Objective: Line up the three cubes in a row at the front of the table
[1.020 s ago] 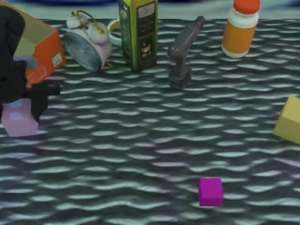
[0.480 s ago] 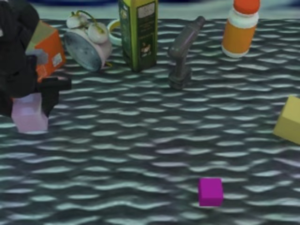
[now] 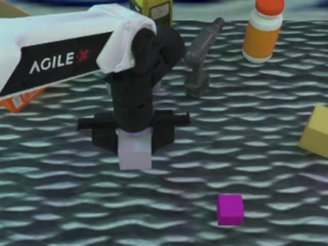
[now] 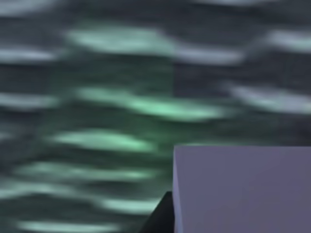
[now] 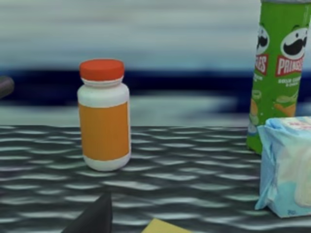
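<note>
Left of frame centre, the left gripper [image 3: 135, 134] clasped the lilac cube [image 3: 135, 151]; the magenta cube [image 3: 229, 209] sat lower right, the yellow cube [image 3: 316, 130] at right edge.

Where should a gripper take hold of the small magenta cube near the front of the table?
From straight above, fingers closing on two opposite vertical side faces. The magenta cube sits flat on the table, its flat sides exposed, with open cloth all round and nothing touching it, so a top-down pinch looks easiest.

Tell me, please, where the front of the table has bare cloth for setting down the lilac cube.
Bare cloth lies left of the magenta cube, below the left gripper holding the lilac cube. The back is crowded: spray nozzle, orange bottle.
</note>
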Available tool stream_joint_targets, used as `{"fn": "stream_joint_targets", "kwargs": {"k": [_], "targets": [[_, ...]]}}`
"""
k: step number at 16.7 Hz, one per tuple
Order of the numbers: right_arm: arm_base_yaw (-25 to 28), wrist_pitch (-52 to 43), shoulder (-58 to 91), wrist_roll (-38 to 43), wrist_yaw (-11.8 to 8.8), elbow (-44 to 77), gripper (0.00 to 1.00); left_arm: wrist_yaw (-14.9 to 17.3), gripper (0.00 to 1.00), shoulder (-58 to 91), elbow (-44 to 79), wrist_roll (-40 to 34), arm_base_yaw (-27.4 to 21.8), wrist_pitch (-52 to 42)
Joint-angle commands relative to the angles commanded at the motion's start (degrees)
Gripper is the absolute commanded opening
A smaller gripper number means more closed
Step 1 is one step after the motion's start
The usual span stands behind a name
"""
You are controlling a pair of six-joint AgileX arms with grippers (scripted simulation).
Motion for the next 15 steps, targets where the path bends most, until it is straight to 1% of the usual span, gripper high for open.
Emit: {"fn": "stream_joint_targets", "kwargs": {"k": [3,5,6,12,15], "targets": [[0.0,0.0,0.0,0.0,0.0,0.0,1.0,-0.14,0.0,0.41,2.16,-8.94,-10.32,-1.16],[0.0,0.0,0.0,0.0,0.0,0.0,1.0,-0.35,0.0,0.25,3.18,-12.9,-14.44,-1.45],[0.0,0.0,0.0,0.0,0.0,0.0,1.0,-0.44,0.0,0.11,3.45,-14.02,-15.57,-1.47],[0.0,0.0,0.0,0.0,0.0,0.0,1.0,-0.44,0.0,0.11,3.24,-14.43,-15.96,-1.2],[0.0,0.0,0.0,0.0,0.0,0.0,1.0,-0.45,0.0,1.21,0.19,-14.68,-15.73,2.91]]}}
